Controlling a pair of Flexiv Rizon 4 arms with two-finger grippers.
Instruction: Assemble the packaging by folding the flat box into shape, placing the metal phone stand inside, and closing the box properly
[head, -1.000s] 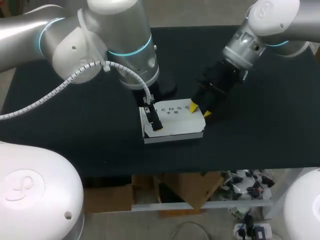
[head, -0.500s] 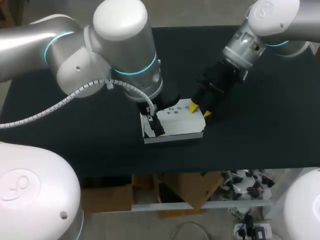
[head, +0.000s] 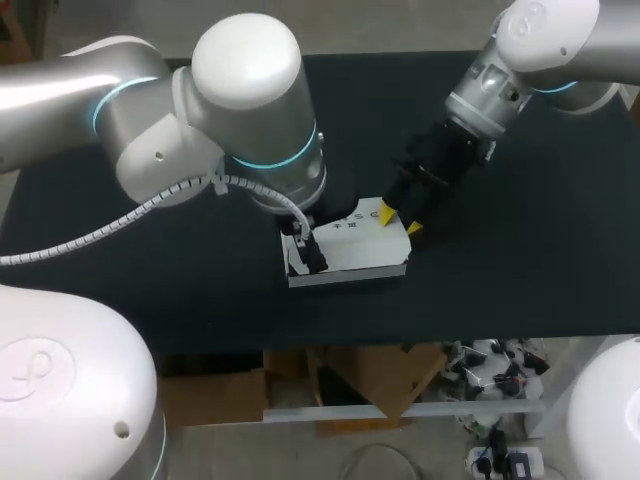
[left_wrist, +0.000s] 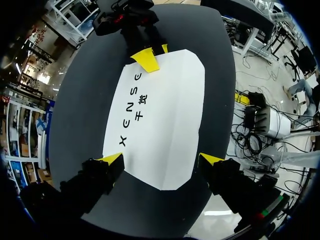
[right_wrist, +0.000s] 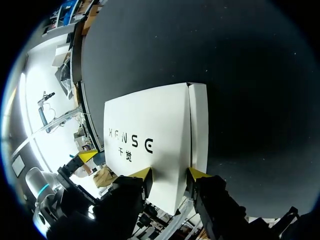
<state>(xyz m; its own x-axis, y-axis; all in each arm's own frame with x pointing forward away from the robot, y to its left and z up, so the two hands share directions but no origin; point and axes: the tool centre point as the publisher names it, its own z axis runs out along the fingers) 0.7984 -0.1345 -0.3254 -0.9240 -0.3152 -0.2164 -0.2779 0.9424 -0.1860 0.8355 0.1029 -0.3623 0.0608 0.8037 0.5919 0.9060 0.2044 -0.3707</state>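
Note:
The white box lies with its lid down on the black table, lettering on top. My left arm hangs over its left end and hides most of that end in the head view. Seen from the left wrist, my left gripper is wide open, one yellow tip beside each near corner of the box. My right gripper has its fingers half apart, tips set down on the box's right end; the right gripper grips nothing from two sides. No phone stand is visible.
The black table top surrounds the box on all sides. Its front edge runs just below the box in the head view.
My left arm has swung a little to the right over the box and now covers more of its lettering. The box and my right gripper have stayed put.

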